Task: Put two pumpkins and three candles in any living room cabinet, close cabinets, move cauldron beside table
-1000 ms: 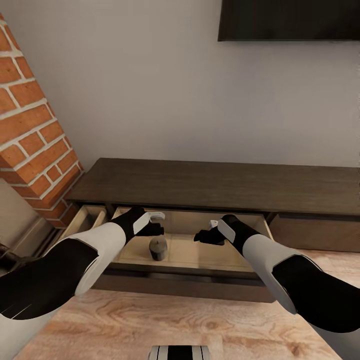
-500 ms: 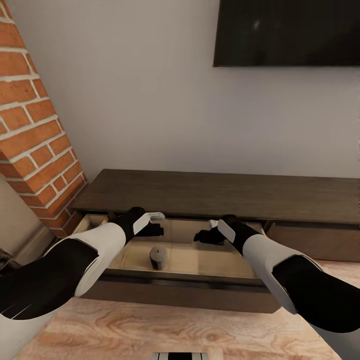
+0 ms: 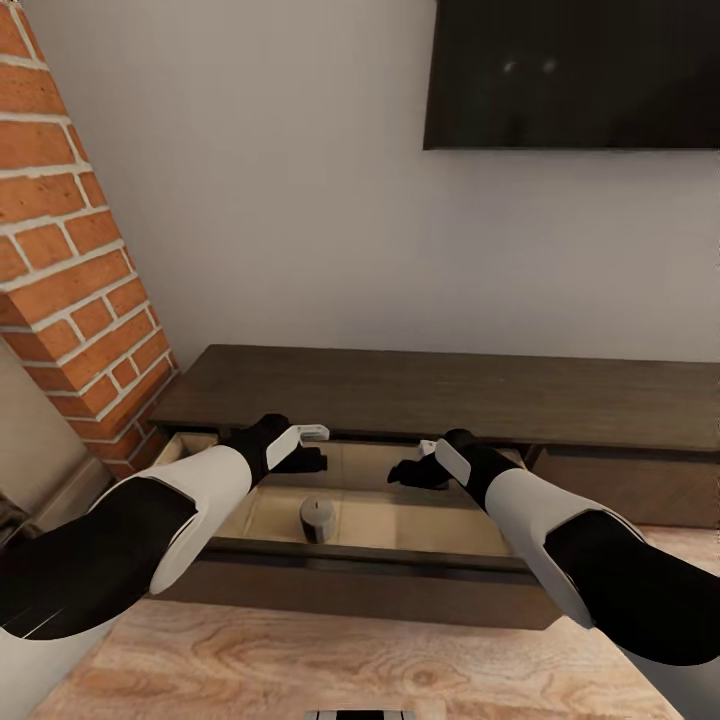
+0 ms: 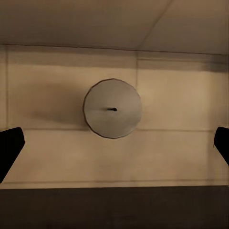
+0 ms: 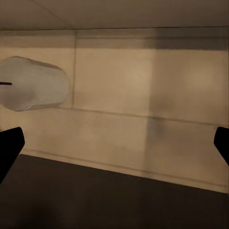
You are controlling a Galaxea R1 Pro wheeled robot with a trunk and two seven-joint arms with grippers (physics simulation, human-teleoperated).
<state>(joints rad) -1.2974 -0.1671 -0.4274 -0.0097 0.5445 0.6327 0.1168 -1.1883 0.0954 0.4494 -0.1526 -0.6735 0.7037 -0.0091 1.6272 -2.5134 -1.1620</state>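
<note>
Camera tilted up, candle (image 3: 317, 518) stays in drawer (image 3: 400, 520)

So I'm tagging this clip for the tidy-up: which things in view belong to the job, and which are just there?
Job:
- stubby grey cylinder candle, upright in the open drawer
- long dark-brown wooden cabinet

Just there:
- red brick fireplace column
- black wall screen
- light wood plank floor

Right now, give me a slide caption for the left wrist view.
Open left gripper looks straight down on one candle standing upright on the pale drawer floor.
</note>
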